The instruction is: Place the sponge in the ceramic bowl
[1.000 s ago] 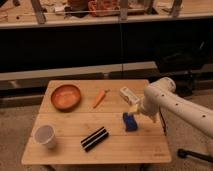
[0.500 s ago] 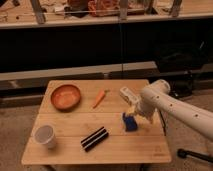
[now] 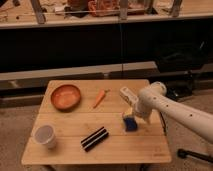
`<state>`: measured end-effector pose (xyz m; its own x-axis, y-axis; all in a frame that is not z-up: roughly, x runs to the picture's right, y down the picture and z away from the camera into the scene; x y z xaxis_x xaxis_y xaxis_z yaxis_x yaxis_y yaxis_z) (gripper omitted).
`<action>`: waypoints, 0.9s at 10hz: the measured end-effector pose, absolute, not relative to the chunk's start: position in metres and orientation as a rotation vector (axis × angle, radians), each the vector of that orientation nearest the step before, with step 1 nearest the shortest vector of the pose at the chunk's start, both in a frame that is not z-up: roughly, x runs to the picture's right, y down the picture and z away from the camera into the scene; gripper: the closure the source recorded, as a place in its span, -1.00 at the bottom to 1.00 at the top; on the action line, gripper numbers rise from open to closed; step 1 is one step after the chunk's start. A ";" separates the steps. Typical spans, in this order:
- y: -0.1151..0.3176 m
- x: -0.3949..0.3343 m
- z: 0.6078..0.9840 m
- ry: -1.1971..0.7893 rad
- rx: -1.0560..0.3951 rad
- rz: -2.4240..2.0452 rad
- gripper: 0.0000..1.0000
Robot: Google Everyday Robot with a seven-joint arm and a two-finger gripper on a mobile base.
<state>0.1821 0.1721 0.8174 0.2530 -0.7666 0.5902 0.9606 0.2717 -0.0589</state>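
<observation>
The hand (image 3: pixel 131 115) sits right over the sponge (image 3: pixel 130 124) on the right of the worktop (image 3: pixel 127 151); it is open, not clamped on it. This looks like the pick-up. The bowl (image 3: pixel 65 96) is well apart to the left, so the carry must clear the carrot (image 3: pixel 100 98) lying between.

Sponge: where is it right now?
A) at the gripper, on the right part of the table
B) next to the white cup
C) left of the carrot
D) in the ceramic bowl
A: the sponge is at the right part of the table, with the gripper right at its top. The ceramic bowl is far off at the back left with nothing in it.
</observation>
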 end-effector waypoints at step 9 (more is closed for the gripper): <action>0.184 0.159 0.855 -0.491 -0.500 -1.241 -0.60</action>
<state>0.1589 0.1842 0.8555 0.2504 -0.7585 0.6017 0.9648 0.2468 -0.0905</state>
